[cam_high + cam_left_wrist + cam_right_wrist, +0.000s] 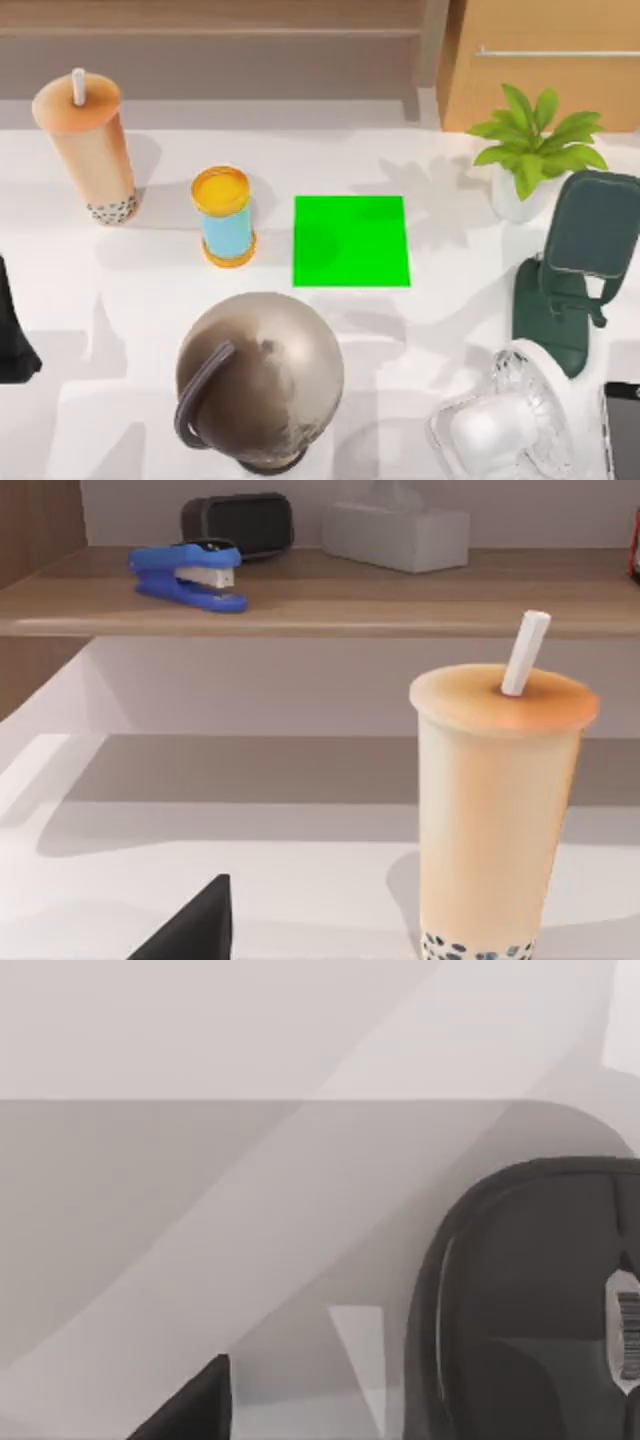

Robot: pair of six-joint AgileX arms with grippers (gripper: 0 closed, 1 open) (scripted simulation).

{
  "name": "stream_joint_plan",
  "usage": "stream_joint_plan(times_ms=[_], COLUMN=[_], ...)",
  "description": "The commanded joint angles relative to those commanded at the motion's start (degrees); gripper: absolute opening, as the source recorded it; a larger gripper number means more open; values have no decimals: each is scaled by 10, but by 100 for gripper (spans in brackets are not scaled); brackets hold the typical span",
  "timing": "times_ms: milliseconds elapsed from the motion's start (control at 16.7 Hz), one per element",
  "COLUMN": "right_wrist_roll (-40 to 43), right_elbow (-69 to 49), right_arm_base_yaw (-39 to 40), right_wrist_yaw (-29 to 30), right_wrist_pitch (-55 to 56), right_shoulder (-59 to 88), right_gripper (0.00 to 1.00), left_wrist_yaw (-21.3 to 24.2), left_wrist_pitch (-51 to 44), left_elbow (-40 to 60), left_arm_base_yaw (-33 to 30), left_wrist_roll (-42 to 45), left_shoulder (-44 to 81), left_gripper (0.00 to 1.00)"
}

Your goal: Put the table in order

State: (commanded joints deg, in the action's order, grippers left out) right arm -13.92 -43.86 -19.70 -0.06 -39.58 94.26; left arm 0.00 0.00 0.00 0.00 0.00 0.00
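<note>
No object sits on the green mat (pixel 350 240) yet. Surface (pixel 130 330) remains cluttered. Gripper states: cannot tell.

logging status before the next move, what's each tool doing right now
Left tool: parked at the white tabletop's left edge near the tall orange bubble tea cup; open or closed cannot be told.
Right tool: cannot be told.

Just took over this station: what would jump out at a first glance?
The bright green square mat at the middle of the white table, with a metallic round kettle looming in front of it. A tall bubble tea cup with straw stands far left, a potted plant far right.
</note>
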Motion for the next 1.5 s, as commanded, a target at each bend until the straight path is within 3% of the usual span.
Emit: stream_joint_plan(times_ms=[240, 1020, 1500], right_wrist_roll=[0, 0, 0], right_elbow=[2, 2, 2], right_arm_base_yaw=[0, 0, 0], right_wrist_yaw=[0, 0, 0], right_wrist_pitch=[2, 2, 2], right_shoulder=[2, 2, 2], right_gripper=[100, 2, 0], left_wrist_yaw=[0, 0, 0], left_wrist_pitch=[0, 0, 0], left_elbow=[0, 0, 0], left_arm_base_yaw=[0, 0, 0], left_wrist_roll=[0, 0, 0], left_shoulder=[0, 0, 0], left_gripper=[100, 100, 100])
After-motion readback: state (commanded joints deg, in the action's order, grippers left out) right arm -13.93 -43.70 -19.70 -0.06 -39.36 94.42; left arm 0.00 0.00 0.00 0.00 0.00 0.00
